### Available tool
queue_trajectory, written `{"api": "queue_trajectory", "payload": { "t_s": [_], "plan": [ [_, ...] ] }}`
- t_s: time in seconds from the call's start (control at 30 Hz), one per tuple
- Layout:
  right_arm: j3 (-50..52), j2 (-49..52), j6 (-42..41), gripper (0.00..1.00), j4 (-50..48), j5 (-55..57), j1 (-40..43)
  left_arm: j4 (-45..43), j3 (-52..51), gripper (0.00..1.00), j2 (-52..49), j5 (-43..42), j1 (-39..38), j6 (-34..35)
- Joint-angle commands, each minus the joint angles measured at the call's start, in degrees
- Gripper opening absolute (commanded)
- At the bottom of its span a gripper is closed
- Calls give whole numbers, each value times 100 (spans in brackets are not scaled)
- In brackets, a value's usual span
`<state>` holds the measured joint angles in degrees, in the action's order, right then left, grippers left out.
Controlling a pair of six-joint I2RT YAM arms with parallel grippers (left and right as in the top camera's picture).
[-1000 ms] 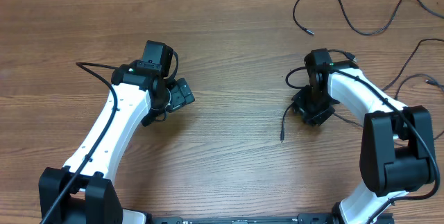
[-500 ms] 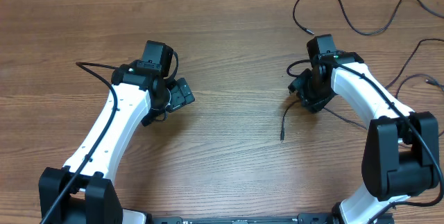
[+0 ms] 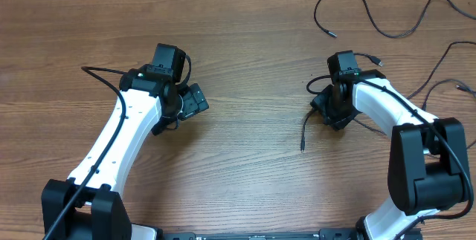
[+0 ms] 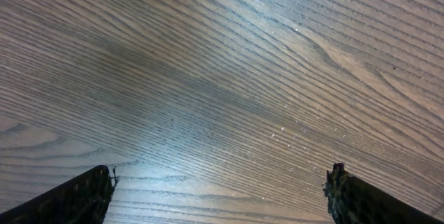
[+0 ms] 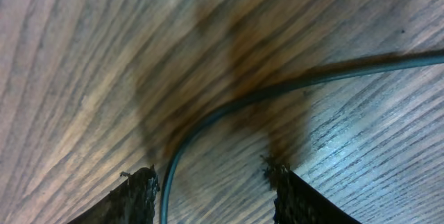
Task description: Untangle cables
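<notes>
The black cable [image 3: 303,134] nearest the right gripper [image 3: 326,111] is lying on the wooden table [image 3: 245,32]. Its free end is running roughly straight toward the robot's base, with the small plug tip [image 3: 303,148] pointing that way. Farther up, the cable is bending toward the gripper and disappearing under it.

In the right wrist view this cable [image 5: 229,106] is coming in from the right edge, curving, and dropping down between the two fingers [image 5: 139,196]. It is passing just beside one finger and well clear of the other. The jaws are standing apart, and the cable is resting flat on the wood between them, not pinched.

More loose cables [image 3: 372,21] are trailing over the far right part of the table, one of them forming a wide loop.

The left gripper [image 3: 195,100] is sitting well apart from every cable. In the left wrist view its fingers [image 4: 69,200] are spread wide, with only wood grain showing between them.
</notes>
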<state>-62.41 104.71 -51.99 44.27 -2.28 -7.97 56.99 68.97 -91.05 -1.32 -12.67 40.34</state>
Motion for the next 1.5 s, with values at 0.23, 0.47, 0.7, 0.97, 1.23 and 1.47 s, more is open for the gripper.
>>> {"api": "queue_trajectory", "payload": {
  "t_s": [0.23,0.47,0.7,0.97,1.23,1.47],
  "plan": [
    [52,-151,-48,35,-7,291,-24,24,-13,99,-57,-2,-11,37],
    [59,-151,-48,24,170,442,-15,90,-13,100,-57,-2,-11,37],
    [57,-151,-48,7,452,584,39,127,-13,100,-57,0,-11,37],
    [42,-155,-48,4,857,721,621,129,-13,99,-57,-2,-11,39],
    [42,-221,197,4,1233,741,1700,127,-13,99,-57,-2,-11,39],
    [42,-525,413,4,1340,780,2422,127,-13,100,-57,0,-11,39]
  ]
}}
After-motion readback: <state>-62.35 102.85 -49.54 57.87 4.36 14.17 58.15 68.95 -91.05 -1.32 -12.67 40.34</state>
